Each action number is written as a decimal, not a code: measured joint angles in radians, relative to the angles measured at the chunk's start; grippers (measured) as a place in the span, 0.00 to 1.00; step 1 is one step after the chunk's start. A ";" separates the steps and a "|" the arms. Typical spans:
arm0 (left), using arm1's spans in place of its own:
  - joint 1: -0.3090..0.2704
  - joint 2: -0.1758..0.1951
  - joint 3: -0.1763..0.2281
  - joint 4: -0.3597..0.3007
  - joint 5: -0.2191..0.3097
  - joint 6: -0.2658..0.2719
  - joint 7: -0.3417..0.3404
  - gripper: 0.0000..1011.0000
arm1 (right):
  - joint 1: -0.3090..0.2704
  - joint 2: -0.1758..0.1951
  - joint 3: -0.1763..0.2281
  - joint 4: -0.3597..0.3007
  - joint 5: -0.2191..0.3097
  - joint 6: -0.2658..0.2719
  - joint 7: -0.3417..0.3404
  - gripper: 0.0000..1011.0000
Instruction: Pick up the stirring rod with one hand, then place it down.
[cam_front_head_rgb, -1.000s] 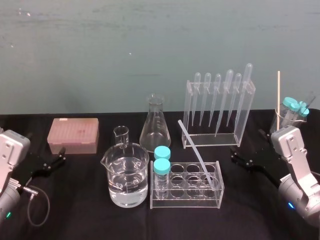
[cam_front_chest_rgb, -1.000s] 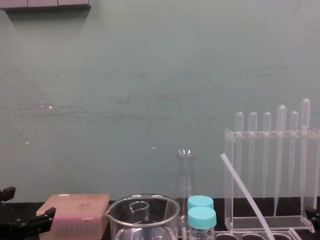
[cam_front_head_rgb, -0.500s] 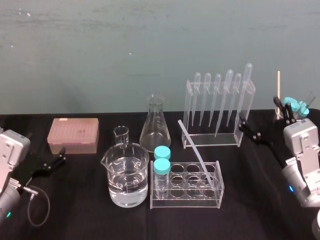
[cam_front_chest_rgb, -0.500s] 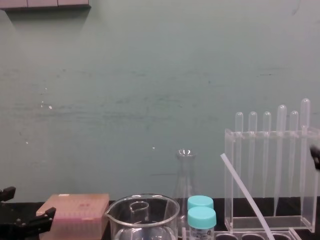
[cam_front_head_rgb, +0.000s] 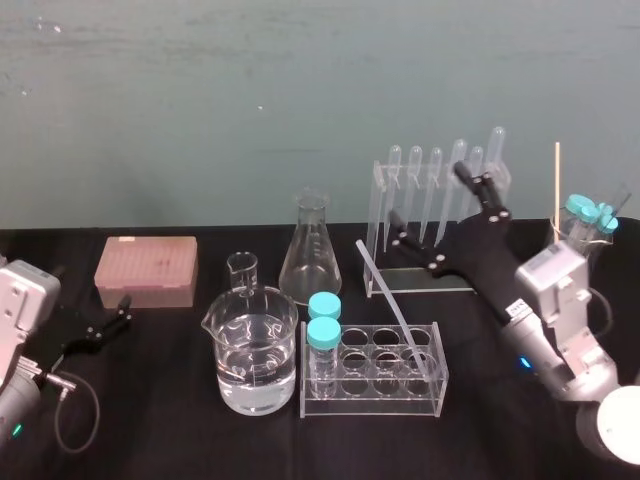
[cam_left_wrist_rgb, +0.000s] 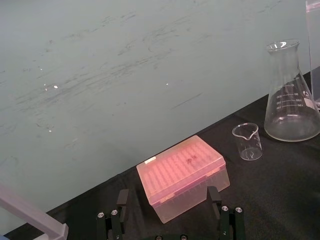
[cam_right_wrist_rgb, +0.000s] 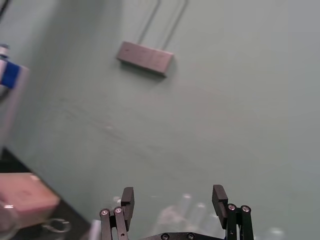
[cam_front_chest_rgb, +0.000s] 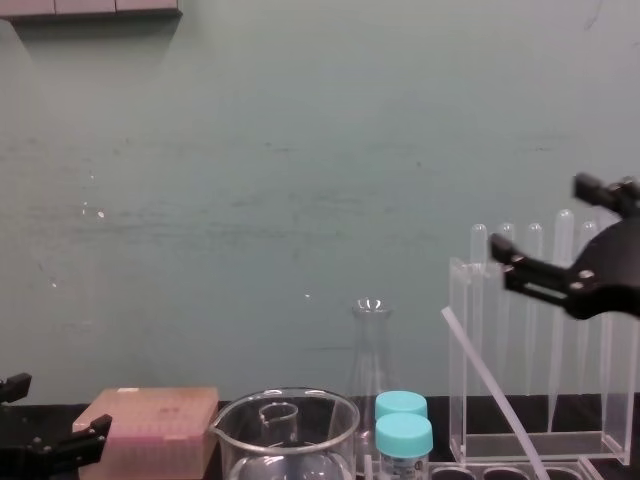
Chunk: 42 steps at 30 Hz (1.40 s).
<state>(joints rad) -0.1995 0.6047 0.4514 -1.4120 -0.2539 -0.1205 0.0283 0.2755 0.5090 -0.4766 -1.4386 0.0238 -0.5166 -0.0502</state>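
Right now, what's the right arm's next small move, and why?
Probably ease the right gripper down and left toward the stirring rod: it hangs open before the pipette rack, while the rod leans untouched in the tube rack. The left gripper sits parked by the pink box.

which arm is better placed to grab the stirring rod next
Right. The right gripper is raised, jaws open, near the stirring rod leaning in the tube rack. The left gripper rests low at the left, beside the pink box.
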 joint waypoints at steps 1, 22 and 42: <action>0.000 0.000 0.000 0.000 0.000 0.000 0.000 0.99 | 0.008 -0.004 -0.007 0.005 0.026 0.012 0.036 0.99; 0.000 0.000 0.000 0.000 0.000 0.000 0.000 0.99 | 0.075 -0.040 -0.029 0.063 0.377 0.416 0.408 0.99; 0.000 0.000 0.000 0.000 0.000 0.000 0.000 0.99 | 0.076 -0.049 -0.020 0.069 0.383 0.472 0.411 0.98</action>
<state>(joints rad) -0.1995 0.6047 0.4514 -1.4120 -0.2539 -0.1205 0.0283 0.3516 0.4597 -0.4971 -1.3700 0.4065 -0.0447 0.3609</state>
